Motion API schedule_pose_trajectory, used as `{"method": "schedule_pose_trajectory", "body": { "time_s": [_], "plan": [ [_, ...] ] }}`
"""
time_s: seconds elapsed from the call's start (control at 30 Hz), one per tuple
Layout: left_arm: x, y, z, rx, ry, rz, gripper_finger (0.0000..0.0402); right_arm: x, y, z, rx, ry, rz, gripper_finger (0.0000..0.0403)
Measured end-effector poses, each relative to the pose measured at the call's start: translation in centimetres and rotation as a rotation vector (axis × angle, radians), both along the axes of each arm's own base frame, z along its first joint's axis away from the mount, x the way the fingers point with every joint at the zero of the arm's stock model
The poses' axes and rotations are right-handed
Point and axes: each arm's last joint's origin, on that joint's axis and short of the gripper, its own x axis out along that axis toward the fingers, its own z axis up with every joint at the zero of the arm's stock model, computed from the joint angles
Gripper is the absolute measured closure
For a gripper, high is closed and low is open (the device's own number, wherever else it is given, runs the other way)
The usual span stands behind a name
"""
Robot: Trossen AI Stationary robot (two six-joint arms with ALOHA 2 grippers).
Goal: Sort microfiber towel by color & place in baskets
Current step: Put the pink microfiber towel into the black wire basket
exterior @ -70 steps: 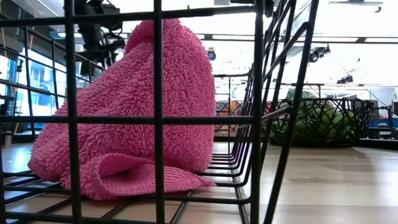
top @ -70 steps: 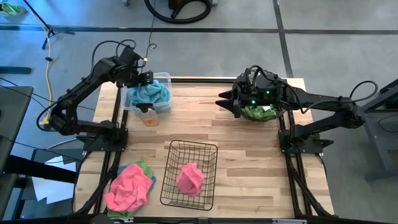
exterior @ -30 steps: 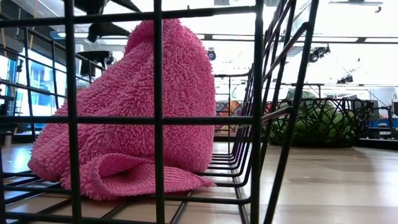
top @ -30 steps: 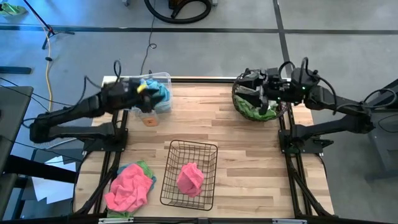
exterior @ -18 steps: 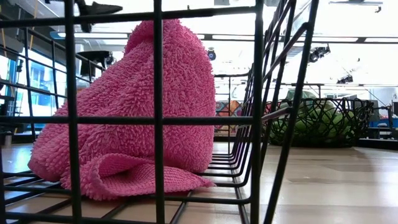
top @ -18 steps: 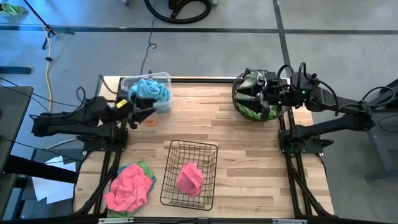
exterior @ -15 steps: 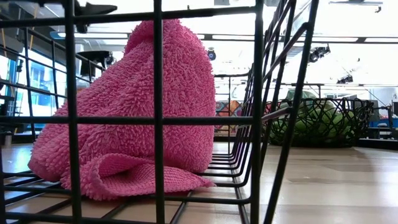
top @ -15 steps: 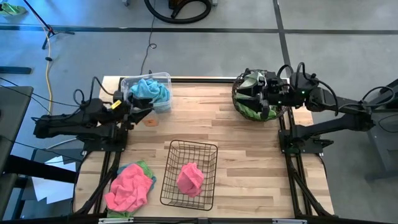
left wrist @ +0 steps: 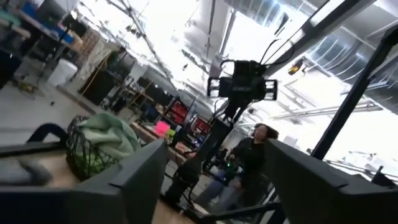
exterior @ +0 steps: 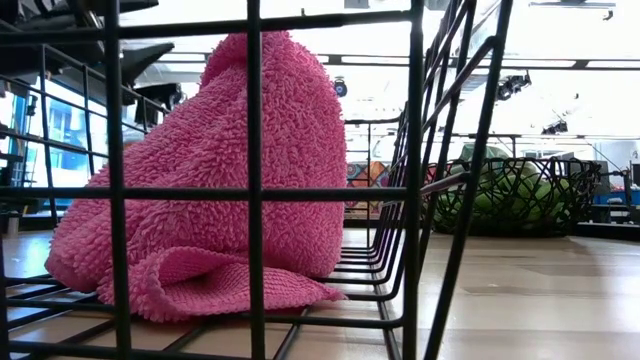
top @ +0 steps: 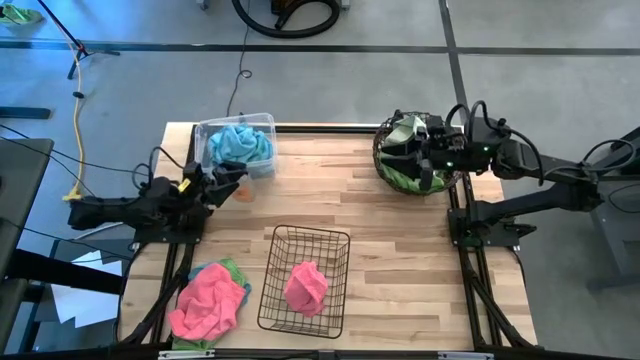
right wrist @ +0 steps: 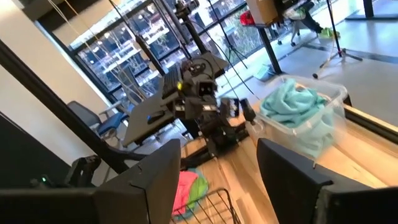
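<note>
The clear bin (top: pixel 240 128) at the far left holds light blue towels (top: pixel 240 146). Green towels (top: pixel 405 178) fill the round woven basket (top: pixel 380 165) at the far right. One pink towel (top: pixel 305 286) lies in the black wire basket (top: pixel 302 240). A pink towel (top: pixel 207 300) lies over a green one (top: pixel 231 268) at the near left corner. My left gripper (top: pixel 230 182) hangs open and empty just near of the bin. My right gripper (top: pixel 394 160) is open and empty above the round basket.
A small orange thing (top: pixel 243 194) lies on the wood beside my left gripper. Bare wood runs between the bin and the round basket. In the left wrist view a person (left wrist: pixel 254 155) stands in the room beyond the table. Black frame rails (top: pixel 468 250) border both sides.
My left arm has drawn back from over the clear bin toward the table's near left, folding back with its gripper raised a little; its gripper now sits near of the bin. The blue towels stay in the bin. My right gripper has shifted only slightly over the round basket.
</note>
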Motion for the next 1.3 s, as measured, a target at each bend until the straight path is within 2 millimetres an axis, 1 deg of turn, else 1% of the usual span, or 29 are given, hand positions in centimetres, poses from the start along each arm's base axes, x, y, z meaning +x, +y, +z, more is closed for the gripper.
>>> {"method": "schedule_pose_trajectory", "body": {
  "time_s": [0.13,0.23,0.33,0.47,0.6,0.73,0.87,0.93,1.0,1.07,1.17,1.3],
  "plan": [
    [-0.3,0.0,0.2,0.026,-0.018,0.010,0.0193,-0.6,0.1,-0.2,0.004,0.035,0.010,0.0199],
    [-0.4,0.0,0.4,0.022,-0.044,0.010,0.0224,-1.0,0.3,-0.1,-0.006,0.027,0.034,0.0199],
    [-0.5,0.0,0.4,0.019,-0.052,0.012,0.0244,-1.5,0.5,0.2,-0.038,0.007,0.049,0.0199],
    [-0.5,0.0,0.5,0.003,-0.065,0.004,0.0252,-2.1,0.6,0.5,-0.072,-0.012,0.057,0.0199],
    [-0.5,-0.1,0.5,-0.029,-0.075,-0.030,0.0250,-2.2,0.6,0.6,-0.061,-0.020,0.073,0.0199],
    [-0.5,-0.2,0.5,-0.024,-0.077,-0.061,0.0250,-2.2,0.6,0.6,-0.048,-0.021,0.073,0.0199],
    [-0.5,-0.1,0.7,-0.037,-0.085,-0.059,0.0248,-2.2,0.6,0.6,-0.027,-0.022,0.070,0.0199],
    [-0.8,-0.1,1.7,-0.036,-0.105,-0.052,0.0242,-2.2,0.6,0.6,-0.021,-0.022,0.070,0.0199],
    [-1.0,-0.2,3.2,0.001,-0.113,-0.049,0.0231,-2.2,0.6,0.6,-0.003,-0.023,0.063,0.0199],
    [-0.9,-0.2,4.7,0.045,-0.064,-0.055,0.0216,-2.1,0.5,0.6,0.004,-0.021,0.036,0.0199],
    [-0.1,-0.3,6.3,0.088,0.103,-0.082,0.0189,-2.0,0.4,0.5,0.008,-0.016,0.002,0.0199],
    [0.9,-0.6,7.7,0.095,0.307,-0.217,0.0150,-1.9,0.4,0.5,0.007,-0.014,-0.011,0.0199]
  ]
}}
